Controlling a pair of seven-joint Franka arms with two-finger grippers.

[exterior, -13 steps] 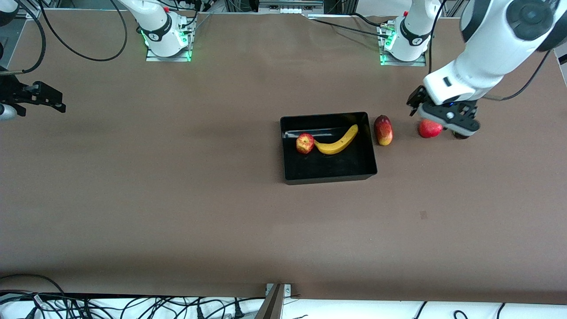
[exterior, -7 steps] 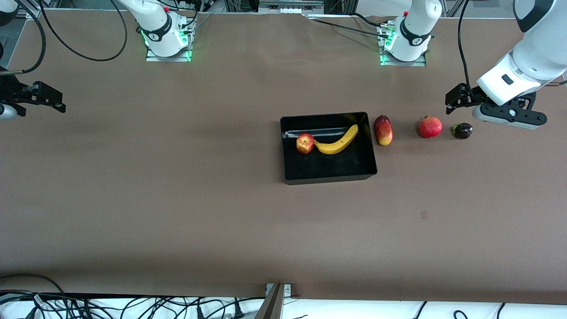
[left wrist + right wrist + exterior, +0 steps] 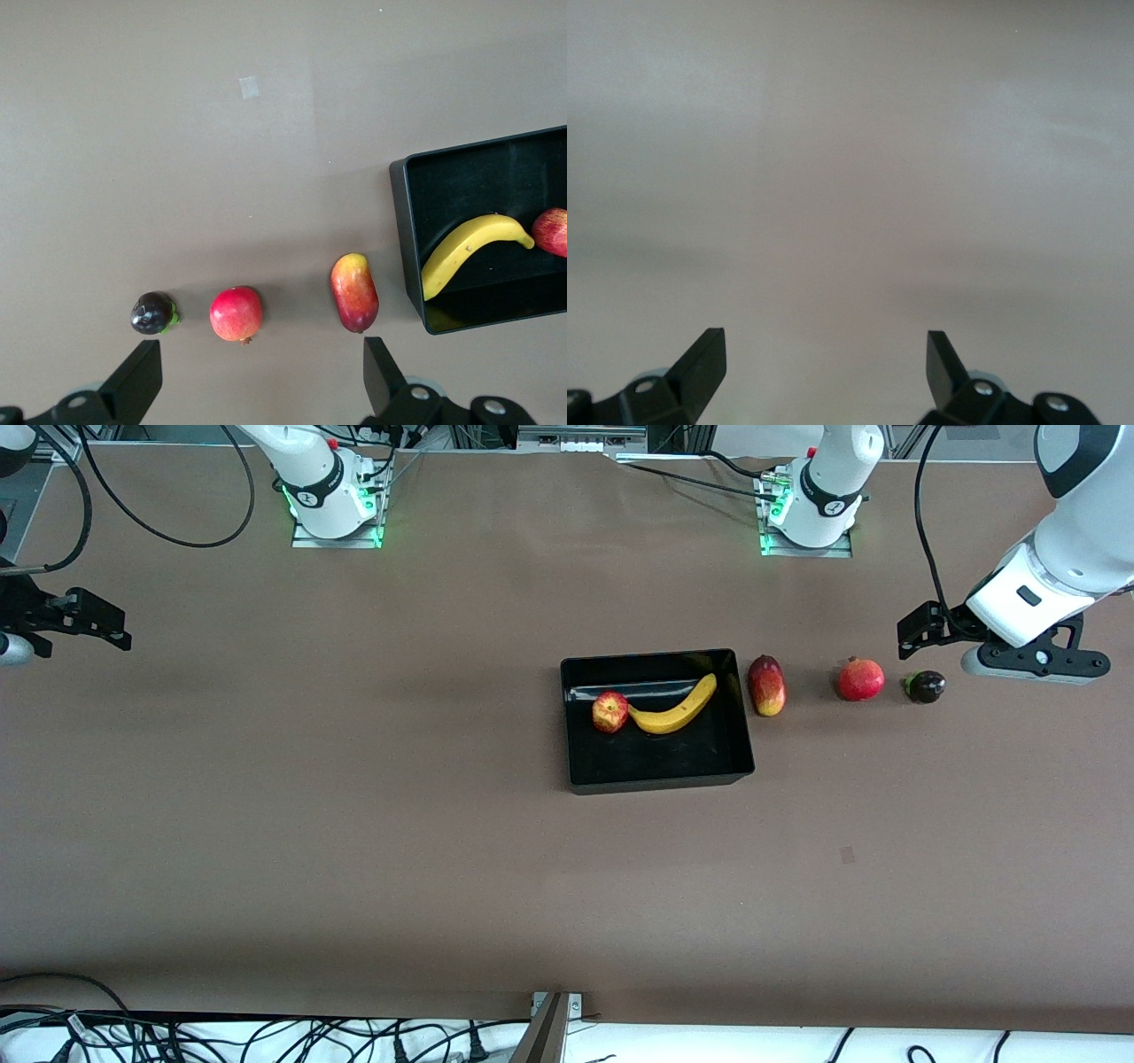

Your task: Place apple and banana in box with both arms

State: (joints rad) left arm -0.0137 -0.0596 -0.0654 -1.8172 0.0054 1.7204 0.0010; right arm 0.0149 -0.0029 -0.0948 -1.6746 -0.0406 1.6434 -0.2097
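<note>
1. Box (image 3: 657, 779): black, shallow, rectangular; flat on brown table (image 3: 354, 824), near mid-table, somewhat toward left arm's end.
2. Apple (image 3: 609, 712): inside box, on its floor, at the side toward right arm's end. Red with pale yellow patches. Touching or just short of banana's tip; cannot tell which.
3. Banana (image 3: 675, 709): inside box, lying curved on the floor beside apple, upper tip close to the box wall nearest the arm bases.
4. Left gripper (image 3: 992, 646): up in the air over table at left arm's end, over bare table beside the dark round fruit. Fingers (image 3: 137, 381) spread wide in left wrist view; nothing between them, nothing held.
5. Right gripper (image 3: 66, 620): over table edge at right arm's end, well apart from box. Fingers (image 3: 700, 363) spread wide in right wrist view; only bare table beneath, nothing held.
6. Outside box, in a row toward left arm's end: oval red-yellow fruit (image 3: 767, 685) just beside box wall; round red fruit with crown tip (image 3: 861, 679) next; small dark round fruit (image 3: 925, 686) last. All resting on table, apart from one another.
7. Same row plus box corner with banana and apple visible in left wrist view.
8. Small pale square mark (image 3: 848, 856) on table, nearer front camera than the fruit row.
</note>
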